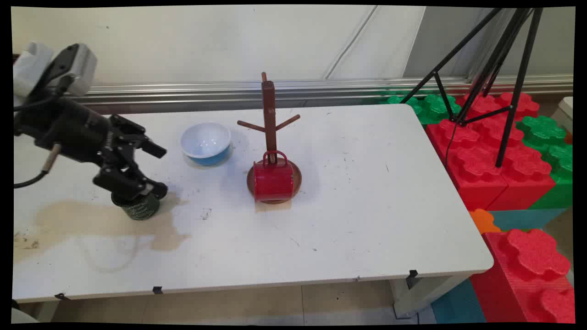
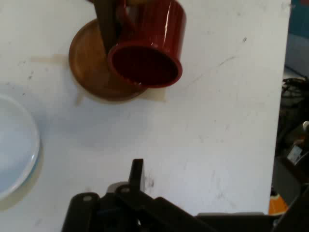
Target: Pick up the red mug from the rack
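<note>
The hand sits at the counter's left, fingers spread wide, the lower one above a dark green cup; it grips nothing that I can see. A bowl lies at its 2 o'clock, and a red mug on its side against the rack lies at 3 o'clock. The hand hides most of the cup.
</note>
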You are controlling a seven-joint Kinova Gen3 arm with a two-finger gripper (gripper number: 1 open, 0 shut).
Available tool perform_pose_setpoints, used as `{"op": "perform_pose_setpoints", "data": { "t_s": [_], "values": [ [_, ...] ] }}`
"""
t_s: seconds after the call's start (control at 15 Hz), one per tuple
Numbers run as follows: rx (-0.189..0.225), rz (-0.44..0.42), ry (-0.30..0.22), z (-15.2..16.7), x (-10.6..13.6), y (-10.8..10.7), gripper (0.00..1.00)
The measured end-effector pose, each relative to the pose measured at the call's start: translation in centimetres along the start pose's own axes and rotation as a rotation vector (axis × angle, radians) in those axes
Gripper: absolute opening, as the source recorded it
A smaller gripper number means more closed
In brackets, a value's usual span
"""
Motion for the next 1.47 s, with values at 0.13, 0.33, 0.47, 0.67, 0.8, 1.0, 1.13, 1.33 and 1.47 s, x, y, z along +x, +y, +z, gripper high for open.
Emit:
{"op": "perform_pose_setpoints", "data": {
  "t_s": [0.13, 0.33, 0.47, 0.67, 0.8, 1.0, 1.13, 1.33, 1.47],
  "values": [
    [-0.01, -0.021, 0.016, 1.2, 0.5, -0.1, 1.0],
    [-0.012, -0.054, 0.036, 3.0, 1.0, -0.2, 1.0],
    [-0.013, -0.083, 0.056, 4.7, 1.4, -0.2, 1.0],
    [-0.018, -0.113, 0.076, 6.8, 1.8, -0.1, 1.0],
    [-0.021, -0.132, 0.087, 8.0, 2.0, 0.0, 1.0],
    [-0.024, -0.164, 0.103, 10.2, 2.3, 0.2, 1.0],
    [-0.022, -0.188, 0.112, 11.7, 2.3, 0.3, 1.0],
    [-0.021, -0.216, 0.127, 13.5, 2.3, 0.3, 1.0],
    [-0.024, -0.232, 0.142, 14.7, 2.3, 0.3, 1.0]
  ]
}}
